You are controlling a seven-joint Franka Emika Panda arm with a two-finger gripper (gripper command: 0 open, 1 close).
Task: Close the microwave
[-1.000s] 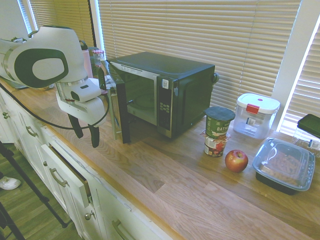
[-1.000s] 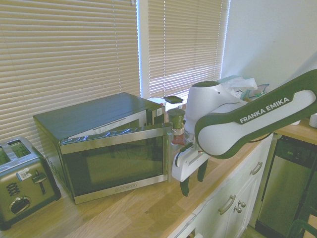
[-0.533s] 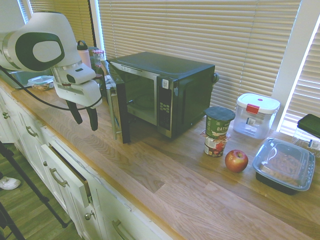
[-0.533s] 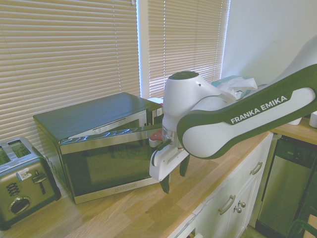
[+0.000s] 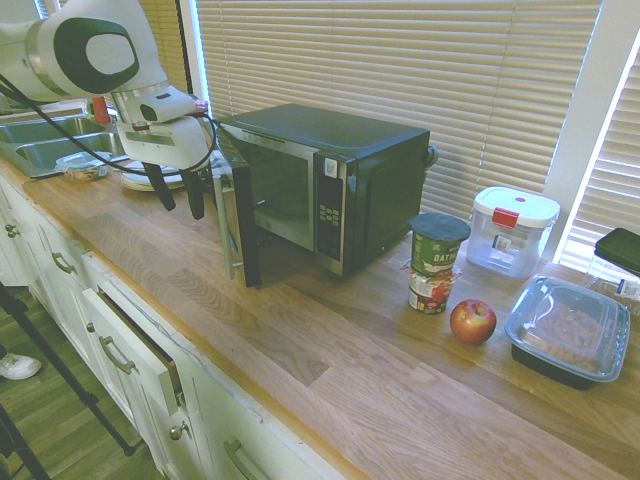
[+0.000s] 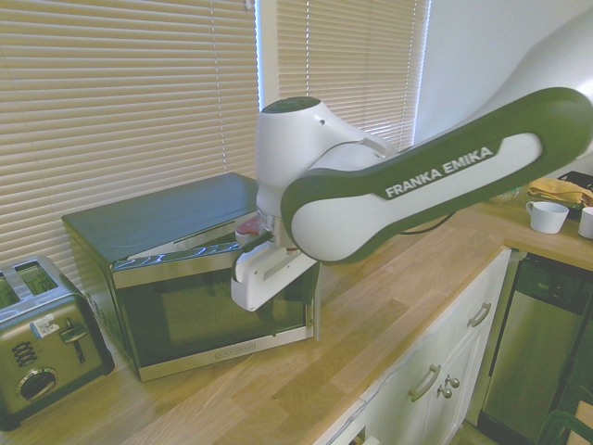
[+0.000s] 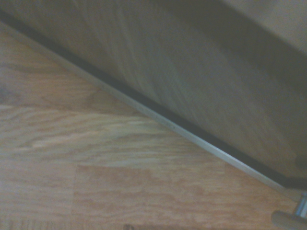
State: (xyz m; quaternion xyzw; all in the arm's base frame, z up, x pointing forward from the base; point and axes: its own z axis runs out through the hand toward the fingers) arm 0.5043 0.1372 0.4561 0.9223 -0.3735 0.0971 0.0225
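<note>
The black microwave (image 5: 335,175) stands on the wooden counter with its dark glass door (image 5: 236,218) swung out to the left, well apart from the button panel (image 5: 329,215). My gripper (image 5: 178,198) hangs just off the door's outer face, fingers pointing down, open with nothing between them. In the second exterior view the white hand (image 6: 271,276) sits in front of the door (image 6: 185,315), and the fingers are lost against the dark glass. The wrist view shows the door's lower silver edge (image 7: 182,134) above the counter.
Right of the microwave stand two stacked cans (image 5: 435,262), an apple (image 5: 473,321), a clear white-lidded box (image 5: 513,230) and a lidded black tray (image 5: 568,330). A sink (image 5: 55,140) lies behind the arm. A toaster (image 6: 37,334) flanks the microwave's far side. A drawer (image 5: 135,345) is slightly open.
The arm rose from near the counter's front edge and swung toward the microwave, bringing the gripper up beside the door's outer face. The door looks unmoved.
</note>
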